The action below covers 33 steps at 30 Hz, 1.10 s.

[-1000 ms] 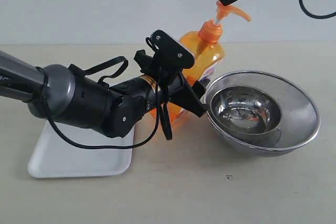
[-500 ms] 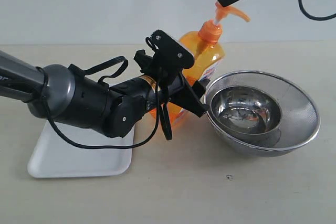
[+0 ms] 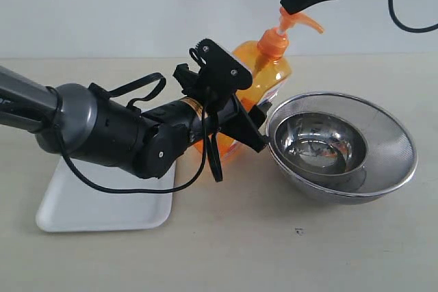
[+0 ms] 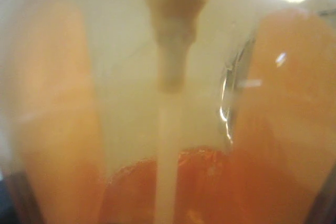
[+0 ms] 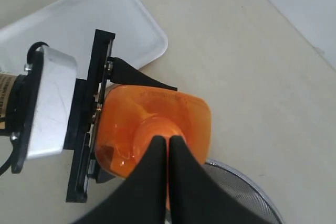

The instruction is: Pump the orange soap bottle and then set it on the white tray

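Beige tabletop point(image 3: 226, 251) under a pale wall, and the left arm point(image 3: 102, 131) dominates, sweeping in from nine o'clock. Its left gripper point(image 3: 239, 100) is clamped on the body of the orange soap bottle point(image 3: 272, 73), one jaw on either side, right at the centre of the exterior view. The bottle's base is hidden behind the gripper, so I can't tell whether it sits on the table. Just beside it at four o'clock is the wide steel bowl point(image 3: 390, 162), with a smaller steel bowl point(image 3: 318, 145) nested inside. The white tray point(image 3: 102, 213) lies at eight o'clock, partly under the arm, apart from the bottle. Up at one o'clock is the right gripper point(image 3: 291, 1), fingers pressed together, tips on the pump head point(image 3: 301, 22).
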Each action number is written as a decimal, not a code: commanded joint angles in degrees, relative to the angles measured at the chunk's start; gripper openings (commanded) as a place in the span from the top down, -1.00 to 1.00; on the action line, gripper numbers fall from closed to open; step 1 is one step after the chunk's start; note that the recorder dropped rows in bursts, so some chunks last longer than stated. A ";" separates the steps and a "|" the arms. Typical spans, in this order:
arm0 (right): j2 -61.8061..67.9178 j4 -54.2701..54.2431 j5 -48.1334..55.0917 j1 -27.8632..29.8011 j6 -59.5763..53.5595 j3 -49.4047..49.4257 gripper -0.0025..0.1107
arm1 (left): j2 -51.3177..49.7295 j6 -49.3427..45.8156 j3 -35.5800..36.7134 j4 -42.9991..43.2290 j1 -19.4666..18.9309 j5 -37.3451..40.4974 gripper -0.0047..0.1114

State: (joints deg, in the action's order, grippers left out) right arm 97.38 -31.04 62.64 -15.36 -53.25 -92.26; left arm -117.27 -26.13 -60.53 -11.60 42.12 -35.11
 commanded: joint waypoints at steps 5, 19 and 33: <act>3.29 4.34 7.33 -0.61 -0.01 2.98 0.96 | 0.70 0.84 -0.82 0.70 0.34 -5.62 0.84; 3.29 4.23 7.33 -0.61 0.00 2.98 0.96 | 0.70 0.84 -0.82 0.70 0.34 -5.62 0.84; 3.29 4.00 7.33 -0.61 -0.17 3.75 0.96 | 0.70 0.84 -0.82 0.70 0.34 -5.62 0.84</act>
State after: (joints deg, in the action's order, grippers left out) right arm 97.38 -31.27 62.73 -15.36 -53.25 -91.92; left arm -117.27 -26.13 -60.53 -11.60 42.12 -35.11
